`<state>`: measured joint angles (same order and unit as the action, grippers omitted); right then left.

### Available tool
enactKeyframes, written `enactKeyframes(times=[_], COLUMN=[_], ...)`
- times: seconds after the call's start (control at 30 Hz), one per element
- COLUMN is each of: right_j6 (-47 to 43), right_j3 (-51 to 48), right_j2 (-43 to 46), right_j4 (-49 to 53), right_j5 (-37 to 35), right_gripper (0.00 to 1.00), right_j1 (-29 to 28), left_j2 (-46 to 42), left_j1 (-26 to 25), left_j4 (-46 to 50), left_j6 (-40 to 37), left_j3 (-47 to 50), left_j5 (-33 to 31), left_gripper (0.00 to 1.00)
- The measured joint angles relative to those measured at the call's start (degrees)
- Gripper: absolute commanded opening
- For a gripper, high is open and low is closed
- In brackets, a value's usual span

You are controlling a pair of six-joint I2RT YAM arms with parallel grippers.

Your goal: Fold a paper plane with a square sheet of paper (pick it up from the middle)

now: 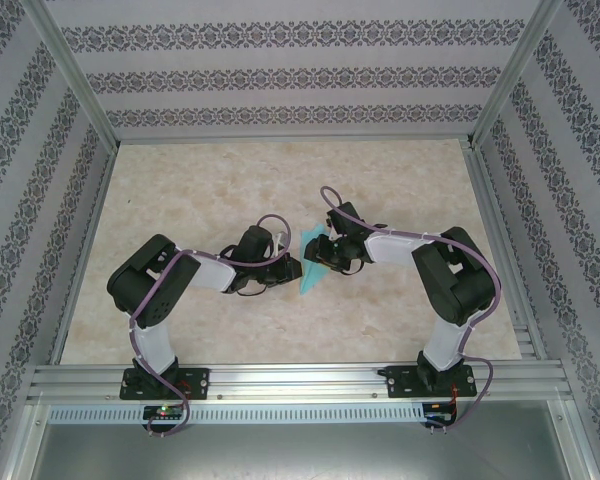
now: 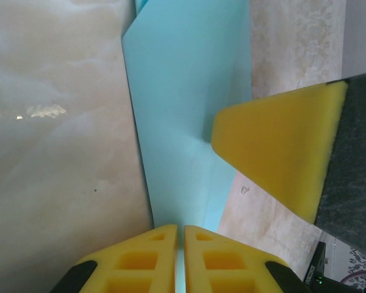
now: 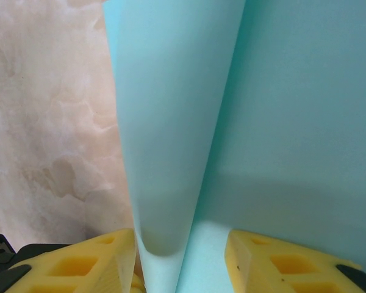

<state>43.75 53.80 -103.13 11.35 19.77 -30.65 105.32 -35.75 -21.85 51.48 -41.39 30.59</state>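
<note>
Paper [image 1: 313, 268], folded, sits on the desk [image 1: 210, 190]. Left claw [image 2: 180, 231] clamps its edge; right claw [image 3: 183, 238] stands apart around a flap.

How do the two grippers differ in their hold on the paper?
The left gripper has its jaws pinched on the paper; the right gripper has them apart, a curved fold between. The left gripper reaches the paper from the left, the right gripper from the right. Both have yellow fingers.
</note>
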Motion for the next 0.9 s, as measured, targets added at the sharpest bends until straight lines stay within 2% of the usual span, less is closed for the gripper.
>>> enactKeyframes(times=[0.33, 0.9], right_j6=[0.00, -0.02], right_j3=[2.08, 4.94], right_j2=[-1.22, -2.91], right_j4=[3.50, 7.67], right_j5=[-1.01, -1.29], right_gripper=[0.39, 0.38], right_j1=[0.02, 0.00], left_j2=[0.02, -3.17], left_j1=[0.00, 0.50], left_j4=[0.55, 0.50], left_j6=[-0.46, -0.37], left_j3=[-0.48, -0.50], left_j5=[0.28, -1.31], left_gripper=[0.17, 0.18])
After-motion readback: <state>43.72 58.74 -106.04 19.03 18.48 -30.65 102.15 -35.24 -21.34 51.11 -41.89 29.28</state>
